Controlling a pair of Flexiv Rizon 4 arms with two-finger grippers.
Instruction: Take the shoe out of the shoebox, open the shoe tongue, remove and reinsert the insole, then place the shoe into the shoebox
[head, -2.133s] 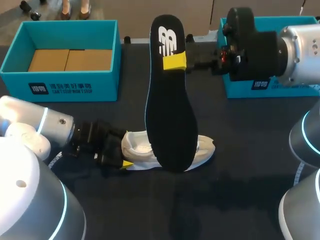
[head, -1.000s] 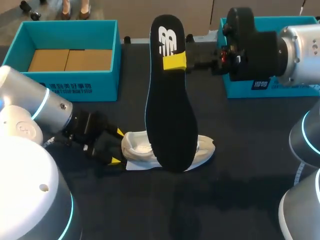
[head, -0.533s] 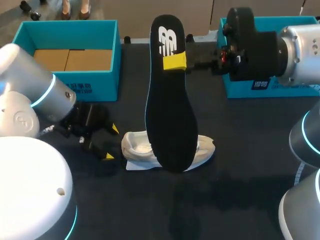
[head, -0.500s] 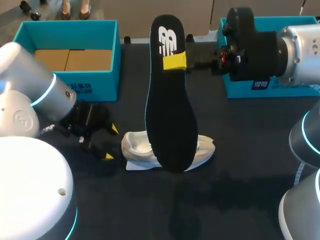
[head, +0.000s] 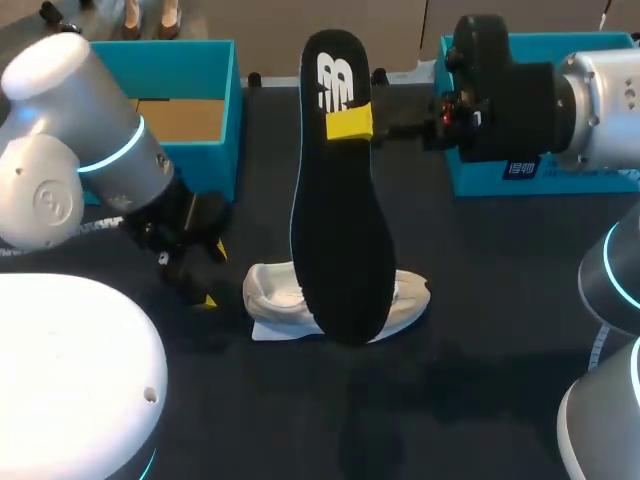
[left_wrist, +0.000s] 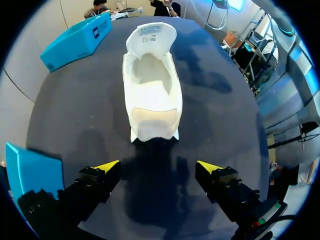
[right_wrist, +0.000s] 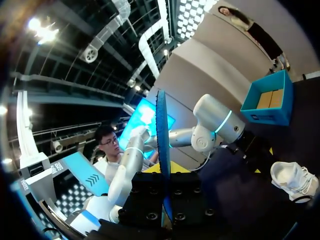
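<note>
Midway across the table (head: 480, 330) the white shoe (head: 270, 300) lies on its sole, long axis running straight ahead of the left gripper (left_wrist: 159, 170), heel end nearest; its jaws stand spread and empty just short of the heel. Above, the right gripper (head: 350, 122) clamps the black insole (head: 340, 220) upright, toe end down over the shoe, so the left gripper is judged nearer to steady the shoe.

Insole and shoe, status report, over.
Right gripper shut on insole, held upright in the air. Left gripper open, shoe just ahead, untouched. Nothing between jaws and shoe.
</note>
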